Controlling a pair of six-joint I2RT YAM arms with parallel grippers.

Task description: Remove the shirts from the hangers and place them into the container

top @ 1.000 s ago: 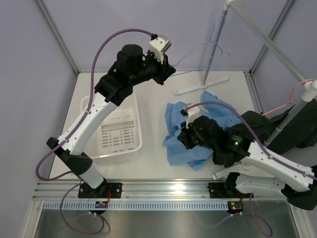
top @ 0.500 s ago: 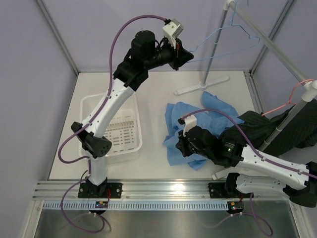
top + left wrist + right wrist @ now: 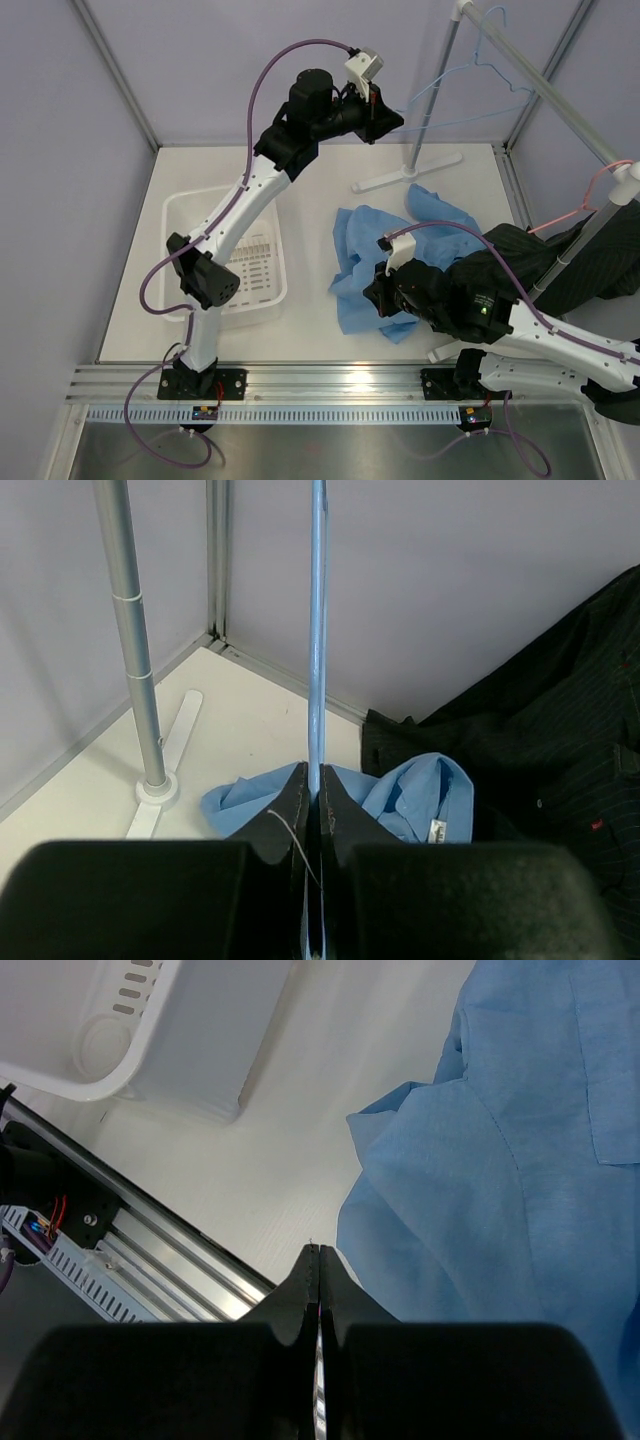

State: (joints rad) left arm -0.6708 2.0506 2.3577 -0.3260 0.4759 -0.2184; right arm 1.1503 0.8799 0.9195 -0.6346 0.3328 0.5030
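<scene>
Up at the rack pole: the left end effector is held high, jaws pinched tight on the bare wire of the light blue hanger. No shirt hangs from that hanger.
Left wrist view: the blue wire runs straight up from between the closed fingers, with the pole just to the side.
Blue shirt: off its hanger and crumpled on the surface, between the container and the black shirt. It is not in the basket yet.
Right end effector: jaws pressed together with nothing between them, well above the near edge of the blue shirt. No cloth is in its grip.
Black shirt: heaped at the right, partly under the right arm, with the pink hanger showing above it. Whether it is free of that hanger cannot be told.
Container: the white basket sits at the left, well apart from both shirts. Its slotted bottom shows and nothing is in it.
Progress: early going, by the look of it. One shirt is stripped from its hanger and none is binned. Both shirts must go into the basket, and the black one probably needs unhooking first.
Surface: white and matte, carrying the rack's flat foot at the back.
Room: pale lavender panels in metal framing, with an aluminium rail along the near edge.
</scene>
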